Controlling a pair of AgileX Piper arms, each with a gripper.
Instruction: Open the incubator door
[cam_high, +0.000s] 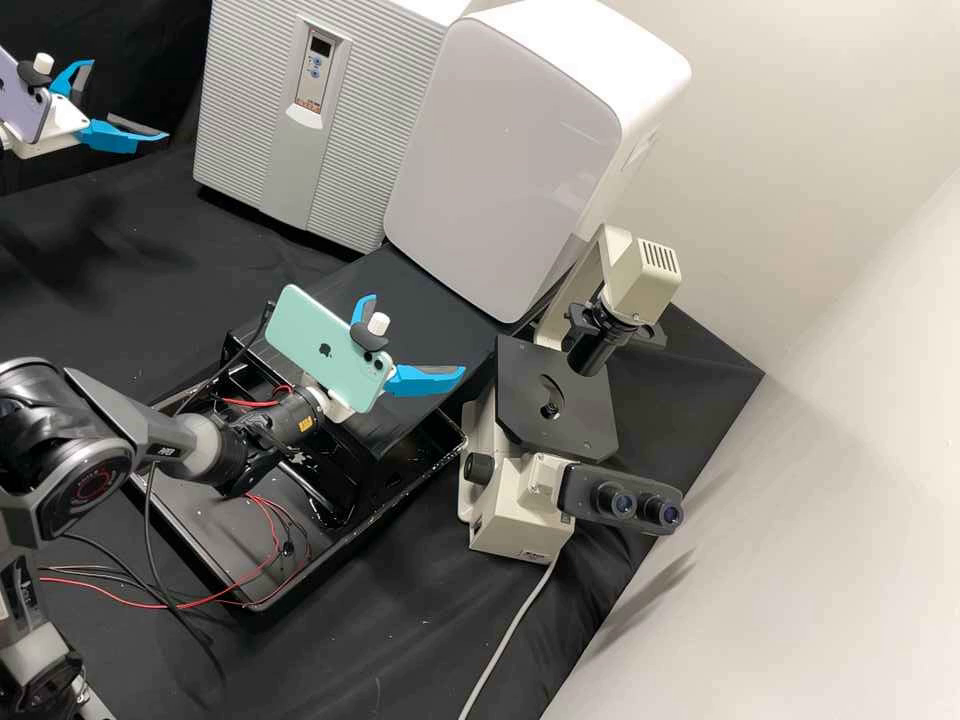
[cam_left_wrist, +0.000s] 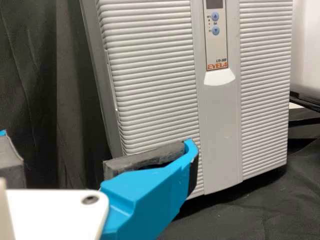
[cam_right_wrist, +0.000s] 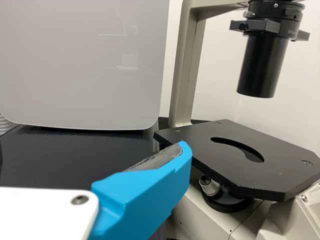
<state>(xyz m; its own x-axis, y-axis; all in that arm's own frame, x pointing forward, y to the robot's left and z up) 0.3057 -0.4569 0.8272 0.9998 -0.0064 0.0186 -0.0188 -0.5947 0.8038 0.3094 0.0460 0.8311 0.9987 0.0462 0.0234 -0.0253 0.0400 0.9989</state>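
Cut off by high view's top edge, beyond left end effector (cam_high: 128, 98): incubator (cam_high: 375, 140). Too small to read: display (cam_high: 320, 46). Partly hidden behind phone (cam_high: 325, 350), at right end effector (cam_high: 417, 334): one finger (cam_high: 363, 306).

Right hand (cam_high: 418, 335), blue finger (cam_right_wrist: 145, 197) near black microscope stage (cam_right_wrist: 255, 172); black cylinder (cam_right_wrist: 262, 67) above; pale glossy panel (cam_right_wrist: 85, 65).

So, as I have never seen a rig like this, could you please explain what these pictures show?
This is a two-armed robot. A fixed camera gives the high view, looking down; each wrist view comes from a camera on that arm. The left gripper is open near a ribbed cabinet, probably the incubator, its front closed. The right gripper, also open, is near a smooth white cabinet and a microscope. Neither holds anything. A black tray also sits on the cloth-covered bench.
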